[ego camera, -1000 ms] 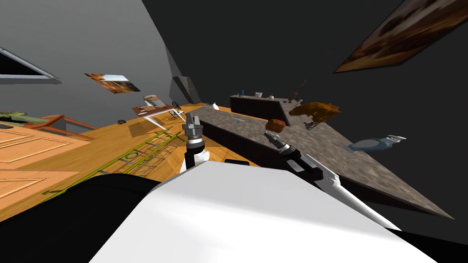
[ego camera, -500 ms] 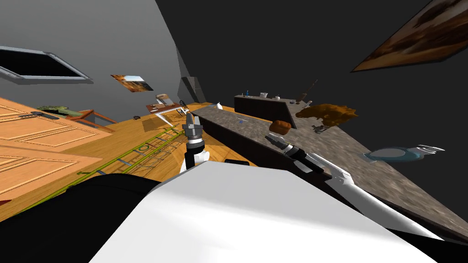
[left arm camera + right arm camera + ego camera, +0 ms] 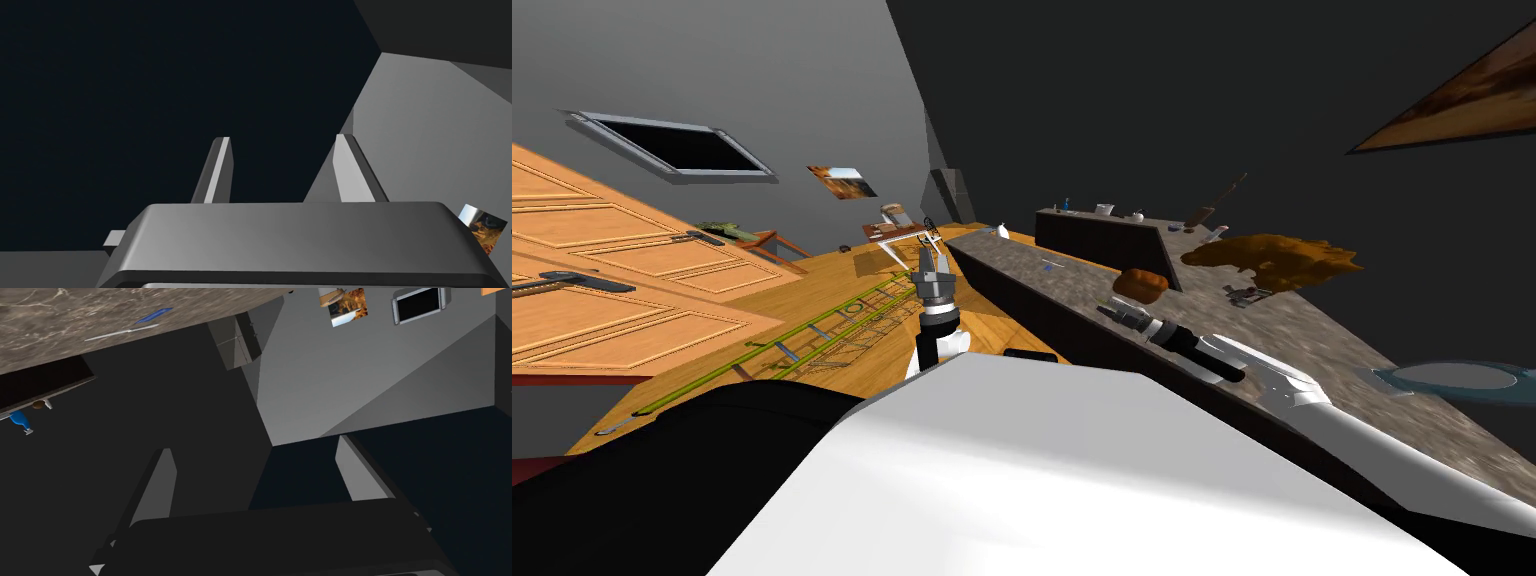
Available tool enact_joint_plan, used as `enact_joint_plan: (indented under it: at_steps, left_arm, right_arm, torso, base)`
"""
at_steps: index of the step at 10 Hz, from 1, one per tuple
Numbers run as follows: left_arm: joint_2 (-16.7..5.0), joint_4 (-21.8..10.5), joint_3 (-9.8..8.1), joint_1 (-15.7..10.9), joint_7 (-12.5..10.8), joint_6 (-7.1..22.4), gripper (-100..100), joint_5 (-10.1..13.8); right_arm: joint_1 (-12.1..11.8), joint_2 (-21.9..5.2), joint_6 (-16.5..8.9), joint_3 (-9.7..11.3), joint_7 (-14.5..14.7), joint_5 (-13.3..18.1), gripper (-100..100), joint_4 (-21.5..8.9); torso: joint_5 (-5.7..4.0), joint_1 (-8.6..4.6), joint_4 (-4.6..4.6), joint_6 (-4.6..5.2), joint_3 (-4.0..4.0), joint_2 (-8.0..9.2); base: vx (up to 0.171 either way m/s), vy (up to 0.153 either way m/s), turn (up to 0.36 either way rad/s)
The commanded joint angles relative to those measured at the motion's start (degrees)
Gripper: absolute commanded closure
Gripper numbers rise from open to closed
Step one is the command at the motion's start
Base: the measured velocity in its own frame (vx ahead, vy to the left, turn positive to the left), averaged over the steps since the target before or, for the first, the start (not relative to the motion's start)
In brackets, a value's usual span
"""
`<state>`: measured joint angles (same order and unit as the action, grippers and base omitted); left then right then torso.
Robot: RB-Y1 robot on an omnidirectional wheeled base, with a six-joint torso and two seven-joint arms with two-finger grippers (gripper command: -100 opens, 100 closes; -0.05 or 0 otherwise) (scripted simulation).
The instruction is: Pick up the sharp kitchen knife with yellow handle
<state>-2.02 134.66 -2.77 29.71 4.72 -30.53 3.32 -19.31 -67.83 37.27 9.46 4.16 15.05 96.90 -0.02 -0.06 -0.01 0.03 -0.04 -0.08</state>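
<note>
On the long mottled grey-brown counter point(image 3: 1312, 330) lies a thin pale knife-like thing with a separate small blue thing beside it. The right wrist view shows the same two point(image 3: 127, 328) more plainly: a thin silvery-white thing and, apart from it, a blue one, flat on the stone top and far beyond my fingers. My right gripper point(image 3: 1106, 309) point(image 3: 256, 448) reaches out over the counter's near edge, open and holding nothing, well short of the knife-like thing. My left gripper point(image 3: 932, 258) point(image 3: 282, 139) points upward over the wooden floor, open and holding nothing.
A brown loaf-like lump point(image 3: 1140, 284), a large flat brown thing point(image 3: 1277, 258), a small metal item point(image 3: 1247, 294) and a blue-grey dish point(image 3: 1457, 380) lie on the counter. A dark raised block point(image 3: 1102, 235) stands at its far end. Wooden door panels point(image 3: 612, 290) and a green ladder-like frame point(image 3: 812, 335) lie left.
My head view has swung: the counter and its things have slid right, and the wooden panels have come further into view on the left. My left gripper holds its pose, while my right arm and gripper have shifted right and a little down in that view; both grippers are still open.
</note>
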Motion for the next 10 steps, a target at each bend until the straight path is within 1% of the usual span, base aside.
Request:
enact_joint_plan:
  at_steps: [1,2,3,4,5,6,7,8,9,10]
  left_arm:
    - [0.0,0.0,0.0,0.0,0.0,0.0,0,0.0]
    - [0.0,0.0,-0.01,0.01,0.0,0.0,0,0.0]
    - [0.0,0.0,0.0,0.0,0.0,0.0,0,0.0]
    - [0.0,0.0,-0.01,0.01,0.0,0.0,0,0.0]
    - [0.0,0.0,0.0,0.0,0.0,0.0,0,0.0]
    - [0.0,0.0,-0.01,0.01,0.0,0.0,0,0.0]
    - [0.0,0.0,0.0,0.01,0.0,0.0,0,0.0]
    - [0.0,0.0,-0.01,0.01,0.0,0.0,0,0.0]
    - [0.0,0.0,0.0,0.01,0.0,0.0,0,0.0]
    - [0.0,0.0,-0.01,0.01,0.0,0.0,0,0.0]
  right_arm:
    - [0.86,-2.86,0.97,0.76,-0.1,0.63,-100,-2.33]
    - [0.94,-4.8,1.93,1.76,0.04,1.87,-100,-4.23]
    - [0.94,-6.33,1.93,1.76,0.04,1.87,-100,-4.83]
    - [0.93,-8.12,2.9,2.81,0.21,3.14,-100,-6.98]
    - [0.93,-9.48,2.9,2.81,0.21,3.14,-100,-7.29]
    - [0.83,-11.55,3.85,3.89,0.41,4.42,-100,-9.19]
    - [0.83,-12.42,3.85,3.89,0.41,4.42,-100,-9.69]
    - [0.64,-14.26,4.78,5.02,0.63,5.71,-100,-12.03]
    - [0.64,-15.16,4.78,5.02,0.63,5.71,-100,-12.03]
    - [0.36,-17.26,5.69,6.17,0.88,7.0,-100,-14.28]
  torso:
    - [0.0,0.0,0.0,0.0,0.0,0.0]
    - [0.01,-0.01,0.0,0.04,-0.01,-0.01]
    - [0.0,0.01,-0.01,-0.01,-0.02,-0.04]
    - [0.0,0.0,-0.01,0.03,-0.03,-0.05]
    - [0.0,0.02,-0.01,0.01,-0.04,-0.07]
    - [0.01,0.02,-0.01,0.04,-0.04,-0.07]
    - [0.0,0.02,-0.02,0.01,-0.05,-0.08]
    - [0.0,0.01,-0.02,0.05,-0.05,-0.08]
    - [0.01,0.04,-0.03,0.0,-0.07,-0.12]
    - [0.01,0.04,-0.02,0.06,-0.06,-0.11]
  base:
    - [0.004,-0.001,0.101]
    - [0.008,0.005,0.209]
    - [0.011,0.0,0.125]
    - [0.017,0.006,0.183]
    - [0.017,0.004,0.125]
    - [0.021,0.007,0.206]
    - [0.02,0.001,0.102]
    - [0.031,0.011,0.195]
    - [0.027,0.006,0.089]
    - [0.034,0.009,0.166]
